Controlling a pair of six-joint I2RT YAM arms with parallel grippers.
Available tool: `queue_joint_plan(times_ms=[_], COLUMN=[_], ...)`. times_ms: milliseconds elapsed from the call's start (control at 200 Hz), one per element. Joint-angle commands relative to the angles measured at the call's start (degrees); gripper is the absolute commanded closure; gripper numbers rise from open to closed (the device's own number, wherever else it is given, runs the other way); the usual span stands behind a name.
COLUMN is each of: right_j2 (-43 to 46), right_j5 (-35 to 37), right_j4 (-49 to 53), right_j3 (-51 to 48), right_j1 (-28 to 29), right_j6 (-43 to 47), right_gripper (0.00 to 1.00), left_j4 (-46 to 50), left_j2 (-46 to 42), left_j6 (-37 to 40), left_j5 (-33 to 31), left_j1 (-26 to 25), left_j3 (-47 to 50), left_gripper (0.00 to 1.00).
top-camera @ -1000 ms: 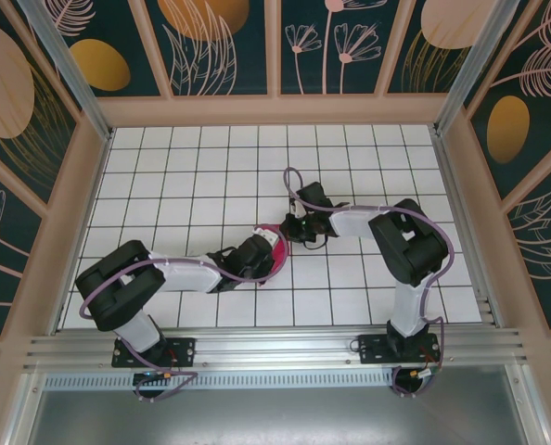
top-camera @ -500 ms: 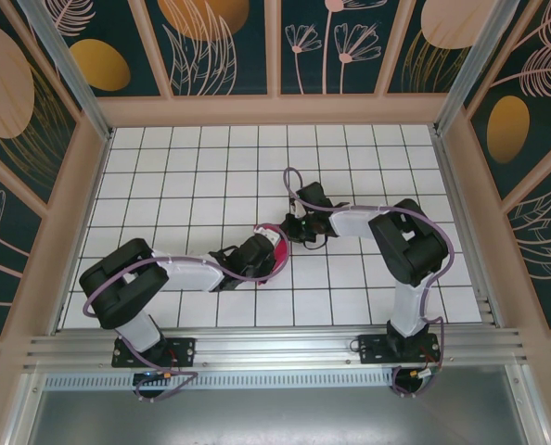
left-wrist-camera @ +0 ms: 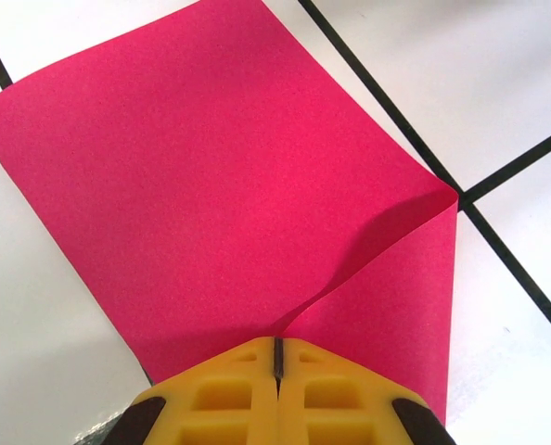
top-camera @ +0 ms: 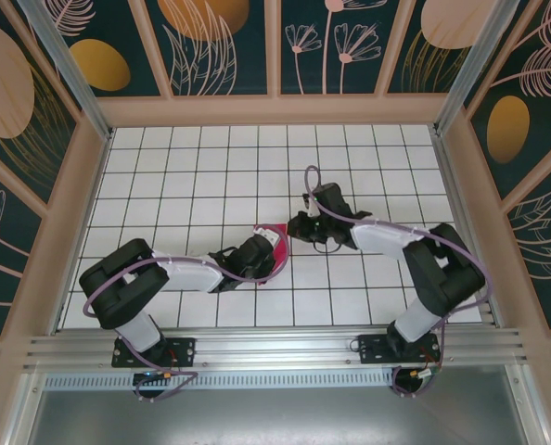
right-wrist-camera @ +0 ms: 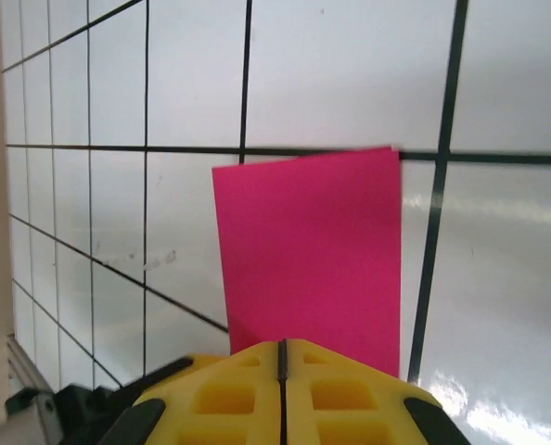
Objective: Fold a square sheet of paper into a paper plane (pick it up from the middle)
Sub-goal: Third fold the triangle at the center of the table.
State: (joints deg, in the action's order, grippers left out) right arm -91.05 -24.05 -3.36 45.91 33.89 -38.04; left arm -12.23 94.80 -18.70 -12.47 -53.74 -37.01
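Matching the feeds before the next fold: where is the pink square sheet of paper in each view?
Top external: the square sheet of paper sits mid-table, near the picture's centre.
Left wrist: it spans the centre, pinched by the left tool at the bottom.
Right wrist: lower centre, just beyond the right tool.
Shared landmark: the black grid lines of the white table.

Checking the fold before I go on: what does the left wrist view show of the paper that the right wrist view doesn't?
Left wrist view: the square sheet of paper doubled over, one layer bowing up from a fold toward the left hand, shut on it. Right wrist view: it reads as a flat rectangle across tile lines, near edge hidden behind the shut right hand. Both: pink paper on the white tiled table, closed yellow fingers.
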Motion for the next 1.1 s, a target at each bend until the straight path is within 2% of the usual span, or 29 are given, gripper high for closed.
queue_joint_plan(times_ms=[0,295,510,916,1091], right_j2=[3.03,2.10,-1.28,-4.61,-5.14], right_j5=[-1.52,-1.52,-2.10,-4.46,-2.84], right_j4=[-6.11,-11.71,-10.79,-15.79,-15.66], right_j3=[-5.73,-9.96,-7.86,-9.70,-10.44], right_j1=[1.75,5.74,5.71,4.51,4.13], right_j6=[-5.60,-9.89,-8.30,-8.64,-7.96], right_gripper=[0.91,0.92,0.92,0.92,0.92], left_j4=[1.70,1.81,2.05,3.26,3.60], left_j2=[0.04,0.97,0.65,1.19,1.04], left_j6=[-0.60,-0.40,-0.29,-0.27,-0.18], left_j5=[0.45,0.74,0.66,0.34,0.16], left_j1=[0.34,0.32,0.38,0.36,0.32], left_j3=[1.64,1.06,1.21,0.19,0.36], left_gripper=[1.00,1.00,1.00,1.00,1.00])
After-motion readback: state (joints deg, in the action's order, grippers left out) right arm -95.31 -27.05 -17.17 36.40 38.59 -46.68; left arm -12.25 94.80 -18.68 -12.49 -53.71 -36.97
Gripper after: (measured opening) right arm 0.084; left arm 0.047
